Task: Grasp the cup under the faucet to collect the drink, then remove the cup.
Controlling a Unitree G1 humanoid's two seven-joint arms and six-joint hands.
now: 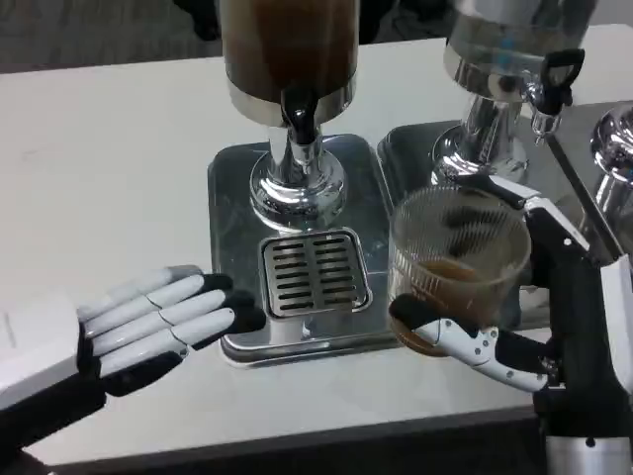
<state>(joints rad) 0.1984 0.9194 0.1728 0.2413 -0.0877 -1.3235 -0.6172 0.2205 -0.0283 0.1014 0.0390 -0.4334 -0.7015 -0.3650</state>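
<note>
A clear ribbed cup (457, 265) with a little brown drink in its bottom is held by my right hand (524, 297), fingers wrapped around it from the right. It sits to the right of the slotted drip grate (315, 273), away from the black faucet (298, 117) of the dispenser (289, 49) that holds dark drink. My left hand (148, 322) is held above the table left of the silver tray (237, 188), fingers stretched out and holding nothing.
A second dispenser (504, 49) with clear liquid and a black tap (560, 74) stands at the back right on its own tray (406, 148). Part of a third chrome stand (615, 148) shows at the right edge. The table's front edge runs just below both hands.
</note>
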